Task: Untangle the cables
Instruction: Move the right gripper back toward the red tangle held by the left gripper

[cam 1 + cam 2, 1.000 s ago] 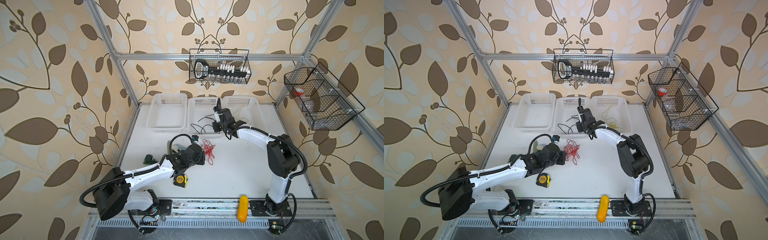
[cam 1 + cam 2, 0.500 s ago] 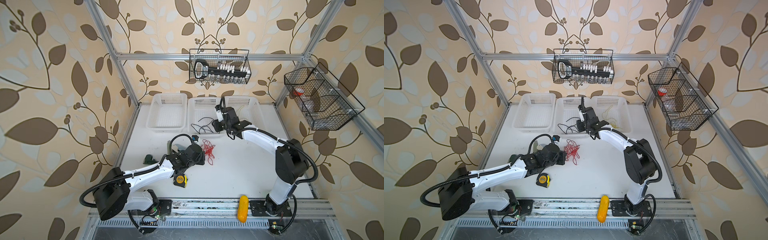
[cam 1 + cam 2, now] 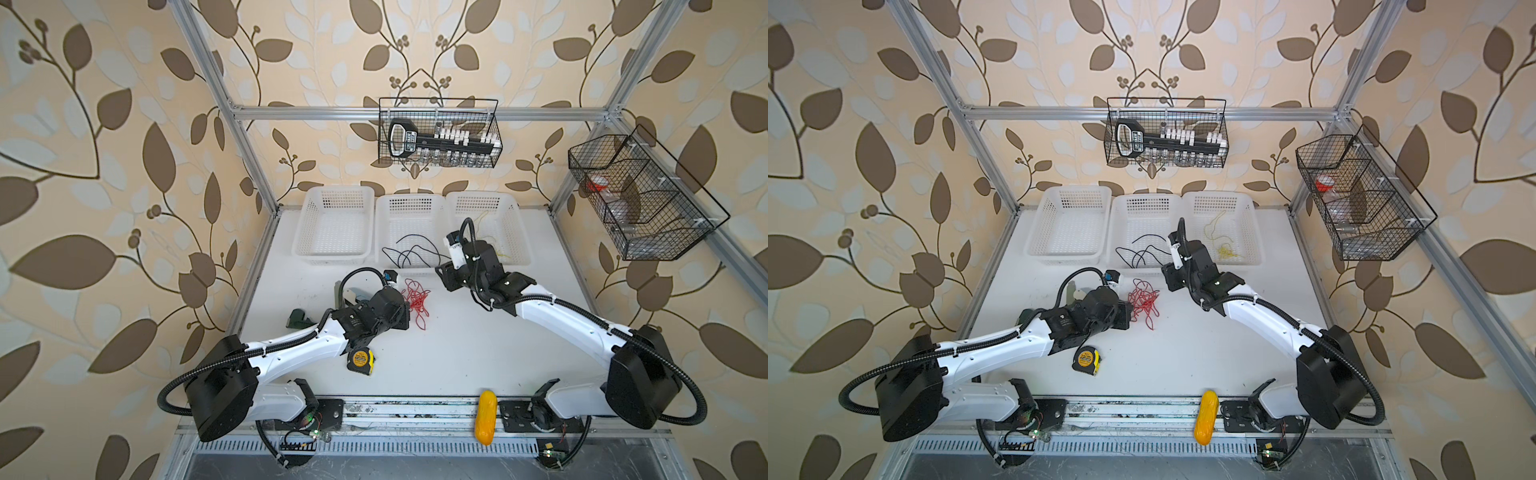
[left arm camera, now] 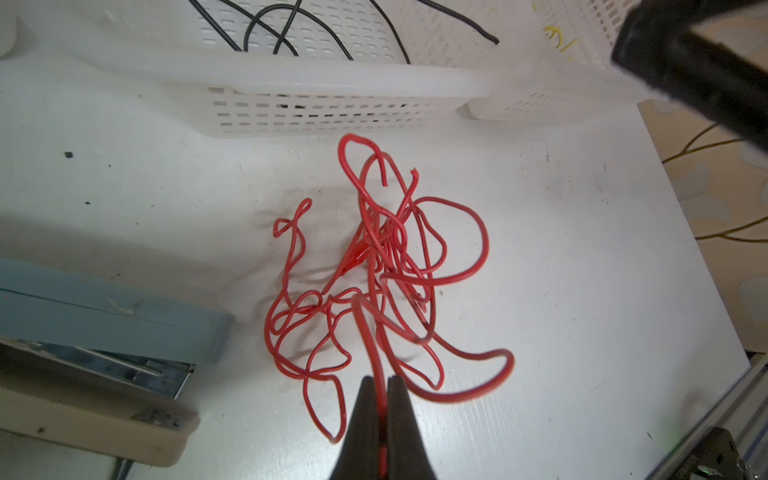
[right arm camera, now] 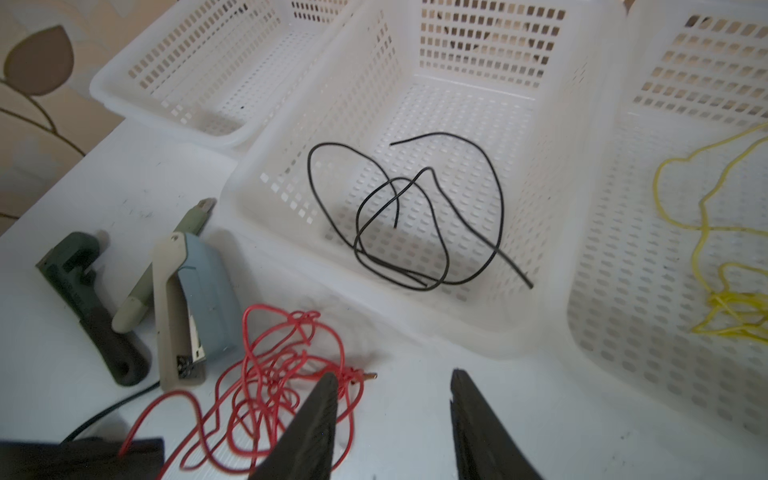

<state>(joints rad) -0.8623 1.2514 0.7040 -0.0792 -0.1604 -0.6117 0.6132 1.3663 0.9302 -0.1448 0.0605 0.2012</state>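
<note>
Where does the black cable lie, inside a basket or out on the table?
Inside. The black cable lies looped on the middle white basket's floor, apart from the red cables on the table.

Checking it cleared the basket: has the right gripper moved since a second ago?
Yes. The right gripper has drawn back from the middle basket toward the table's near edge.

No lettering can be read anywhere: the round face label on the yellow tape measure [image 3: 360, 360], lower middle of a top view, and the plate on the black holder [image 3: 440, 143] in the wire basket [image 3: 384, 120] (upper middle) show print too small to make out.
</note>
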